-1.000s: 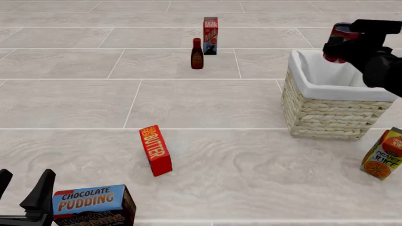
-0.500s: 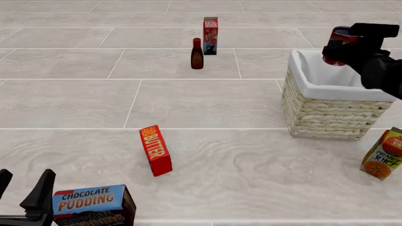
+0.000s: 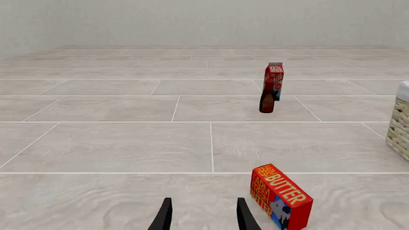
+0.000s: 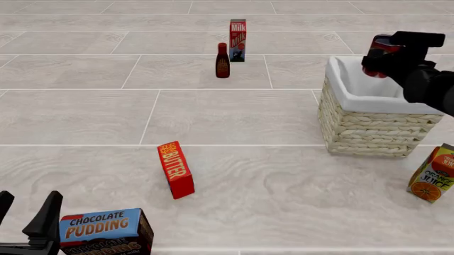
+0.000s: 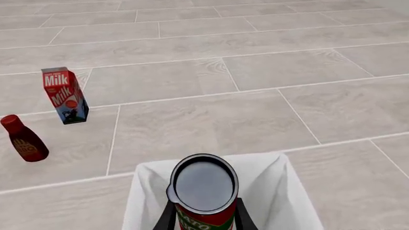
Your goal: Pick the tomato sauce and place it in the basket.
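The tomato sauce can (image 4: 377, 51) hangs in the air above the far side of the wicker basket (image 4: 369, 125), with my right gripper (image 4: 386, 56) shut on it. In the right wrist view the can's grey metal top (image 5: 204, 185) sits between the fingers (image 5: 167, 218), over the basket's white cloth lining (image 5: 150, 196). My left gripper (image 4: 25, 220) rests at the near left corner, open, holding nothing. Its two dark fingertips (image 3: 164, 216) show in the left wrist view with bare floor between them.
A chocolate pudding box (image 4: 105, 231) lies right beside the left gripper. A red butter box (image 4: 176, 169) stands mid-table. A dark-brown bottle (image 4: 223, 61) and a milk carton (image 4: 237, 40) stand at the back. An orange juice carton (image 4: 433, 174) sits near the basket's front right.
The right gripper with the can has shifted slightly, staying over the basket's far side. The left arm has not moved.
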